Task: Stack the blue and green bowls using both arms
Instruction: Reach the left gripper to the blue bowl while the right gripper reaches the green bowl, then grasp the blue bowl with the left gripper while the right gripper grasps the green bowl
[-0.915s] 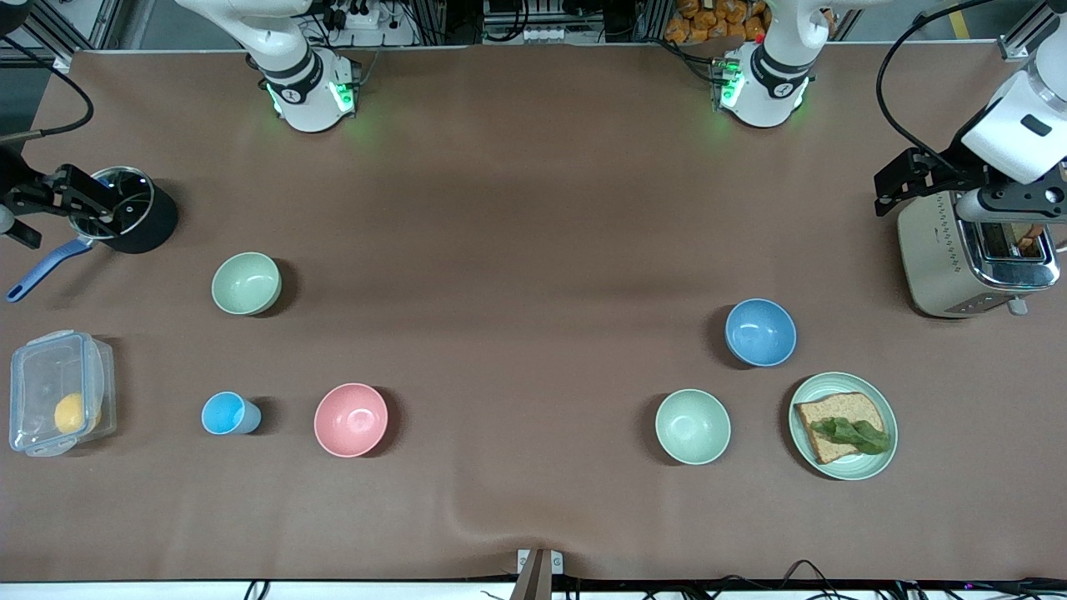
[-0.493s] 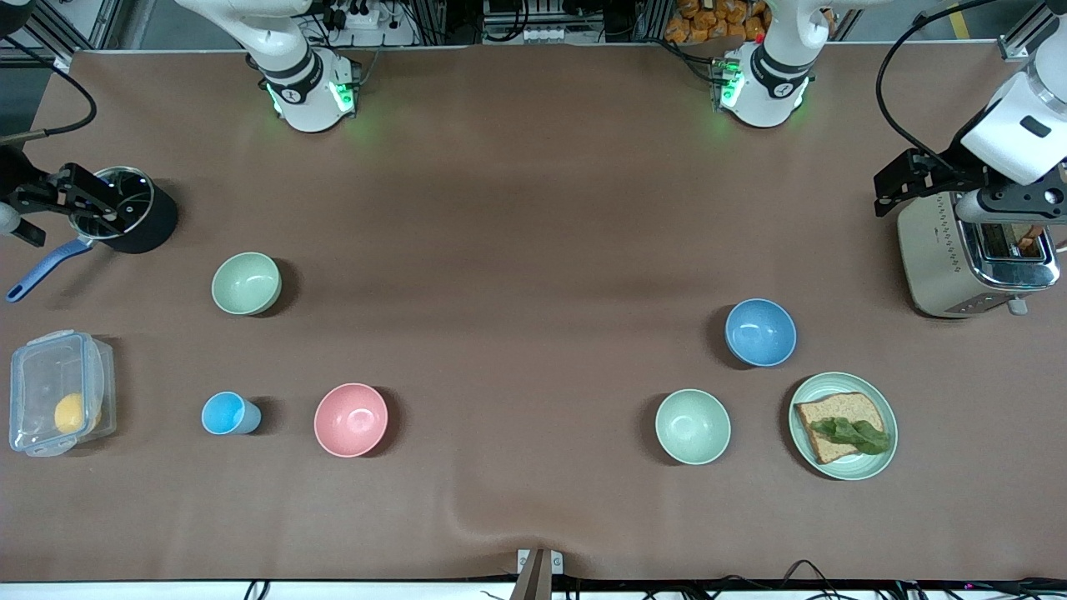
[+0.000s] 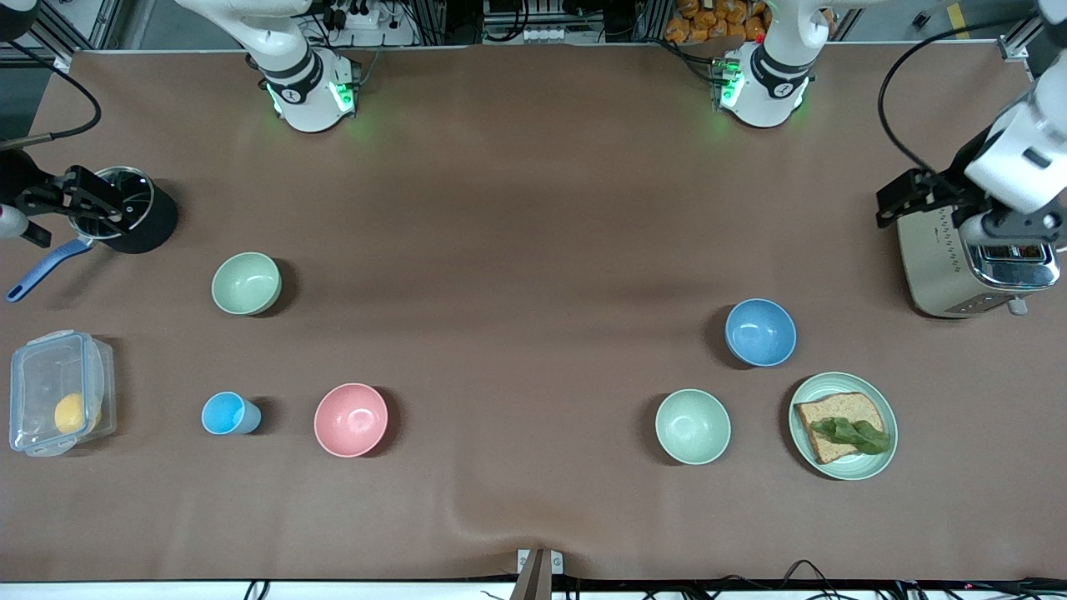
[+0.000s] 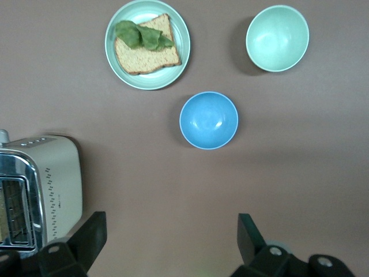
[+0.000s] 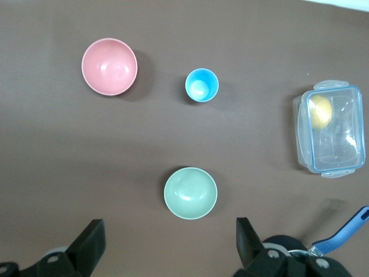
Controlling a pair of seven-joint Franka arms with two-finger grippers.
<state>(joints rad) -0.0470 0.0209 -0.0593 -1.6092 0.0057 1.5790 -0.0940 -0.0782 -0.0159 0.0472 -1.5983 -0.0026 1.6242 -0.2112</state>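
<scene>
We are seeing the blue bowl (image 3: 760, 332) and green bowl (image 3: 246, 283) sitting empty; left gripper (image 4: 170, 239) over toaster (image 3: 975, 262) and right gripper (image 5: 167, 242) over pot (image 3: 133, 208) are hanging wide open, gripping nothing

Both arms have glossy white housings with black joint bands. Each base carries a green indicator light and a small round emblem. Black cables loop to the wrists. The left end effector (image 3: 959, 200) and right end effector (image 3: 71, 204) are black, with angular fingers.
</scene>
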